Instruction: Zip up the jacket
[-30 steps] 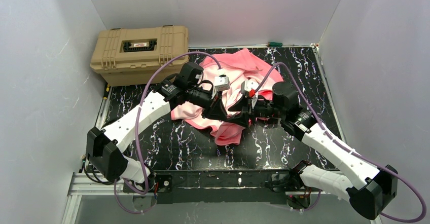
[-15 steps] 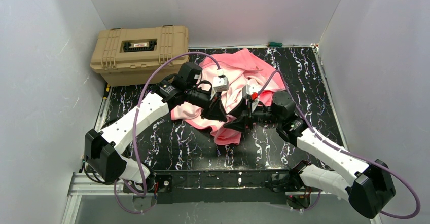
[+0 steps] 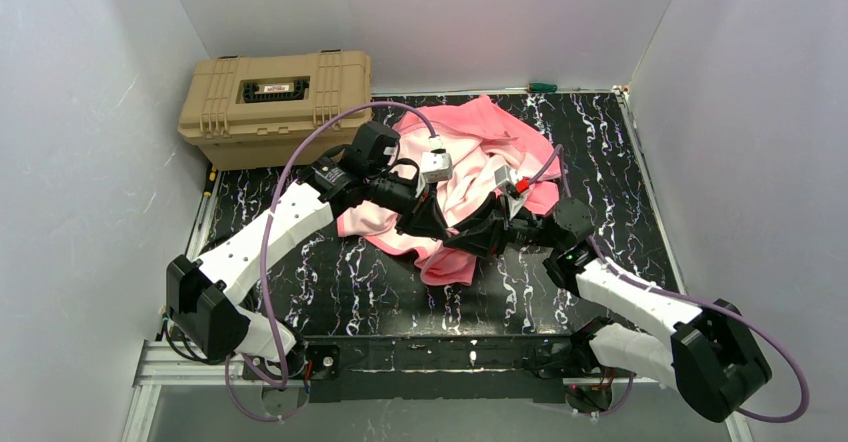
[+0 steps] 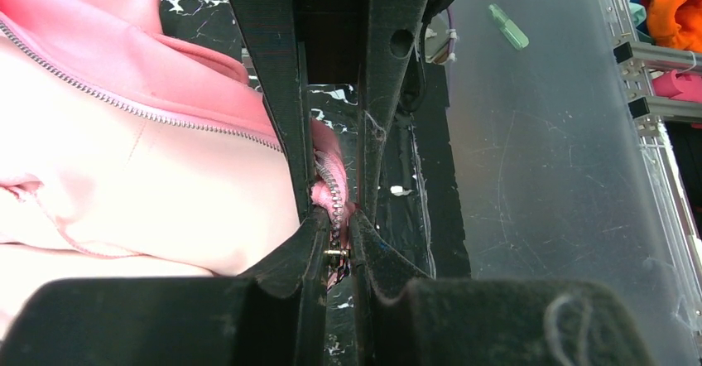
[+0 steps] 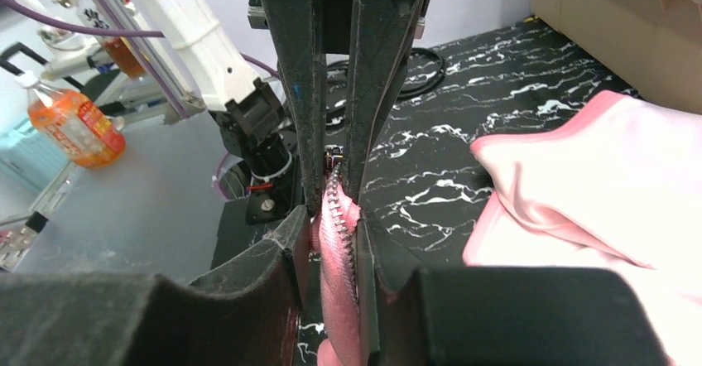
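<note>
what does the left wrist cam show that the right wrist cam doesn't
Left wrist only: a long zipper run across the jacket lining, a small metal zipper piece at the jaw tips, and a green object. Right wrist only: the tan case, an orange bottle, a white arm link. Both: a jacket edge with zipper teeth pinched between that camera's own jaws, over the black marbled table.
</note>
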{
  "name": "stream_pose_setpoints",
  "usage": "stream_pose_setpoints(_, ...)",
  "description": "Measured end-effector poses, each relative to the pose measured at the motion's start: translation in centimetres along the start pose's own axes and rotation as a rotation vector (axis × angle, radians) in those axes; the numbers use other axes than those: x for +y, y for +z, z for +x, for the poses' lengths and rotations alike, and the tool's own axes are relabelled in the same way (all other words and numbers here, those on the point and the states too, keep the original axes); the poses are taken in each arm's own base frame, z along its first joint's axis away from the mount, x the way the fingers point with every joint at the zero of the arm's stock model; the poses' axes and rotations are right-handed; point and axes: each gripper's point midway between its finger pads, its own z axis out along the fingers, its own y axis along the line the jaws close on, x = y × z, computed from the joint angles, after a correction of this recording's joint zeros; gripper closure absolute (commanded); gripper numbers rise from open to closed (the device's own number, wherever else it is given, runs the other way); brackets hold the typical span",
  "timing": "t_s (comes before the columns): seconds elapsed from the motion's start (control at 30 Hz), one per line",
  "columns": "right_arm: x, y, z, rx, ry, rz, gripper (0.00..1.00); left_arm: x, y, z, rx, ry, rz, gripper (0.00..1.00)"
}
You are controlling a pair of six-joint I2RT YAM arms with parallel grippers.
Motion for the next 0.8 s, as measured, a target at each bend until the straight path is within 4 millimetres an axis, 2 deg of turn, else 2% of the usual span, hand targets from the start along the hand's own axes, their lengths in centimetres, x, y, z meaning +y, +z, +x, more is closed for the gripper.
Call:
stream_pose_setpoints(0.1,0.0,0.1,-0.1,-0.030,0.028,-0.015,0.85,0.0,-0.2,0.0,0.008,0.004,-0.007,1.00)
stream_pose_setpoints(0.47,1.0,-0.5,-0.9,-0.088,0.042,-0.018,0.85,-0.7,-0.9,-1.3,0.018,0.096,-0.005,1.00)
stream_pose_setpoints(0.6,1.0,-0.6,-1.0,-0.088,0.033,-0.012,0.88,-0.8,-1.0,-1.5,0.023,0.121,-0.002,1.00)
stream_pose_setpoints(0.8,0.5,-0.3,-0.6,-0.086,0.075,-0.011,0.85,-0.6,-1.1,-1.1,0.035,0.110,-0.004,1.00)
